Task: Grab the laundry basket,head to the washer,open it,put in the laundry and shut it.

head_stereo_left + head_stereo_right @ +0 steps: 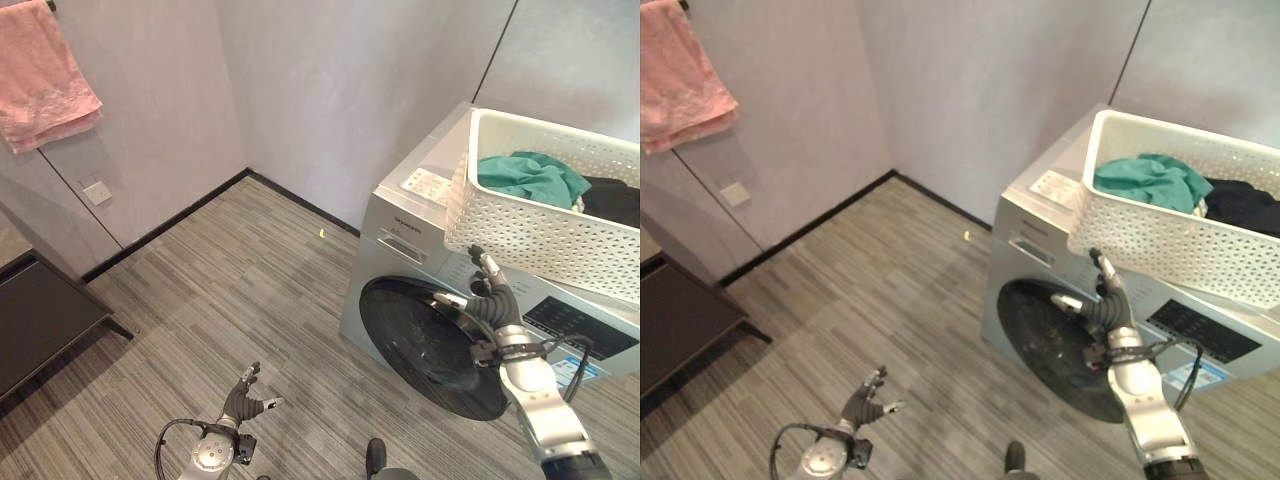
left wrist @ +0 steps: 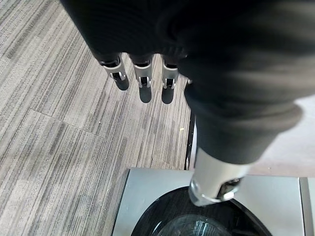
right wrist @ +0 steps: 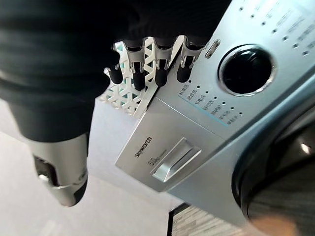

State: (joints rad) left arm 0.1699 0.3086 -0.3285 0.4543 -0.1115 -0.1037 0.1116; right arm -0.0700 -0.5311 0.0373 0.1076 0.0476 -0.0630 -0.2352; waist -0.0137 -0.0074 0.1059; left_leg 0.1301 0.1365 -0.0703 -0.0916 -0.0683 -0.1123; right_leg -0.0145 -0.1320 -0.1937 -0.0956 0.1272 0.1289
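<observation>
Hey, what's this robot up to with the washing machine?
It is doing laundry. A white laundry basket with green and dark clothes sits on top of the washer, and the round door looks ajar. The right robot hand is raised, fingers open, in front of the washer just below the basket. The left robot hand hangs open and idle over the floor.

Only writing's on the washer (image 3: 197, 162): a logo on the drawer (image 3: 167, 147) front just past the right hand (image 3: 49, 59), tiny program labels by its fingertips (image 3: 160, 78) near the dial (image 3: 246, 70), the logo reads Skyworth.
</observation>
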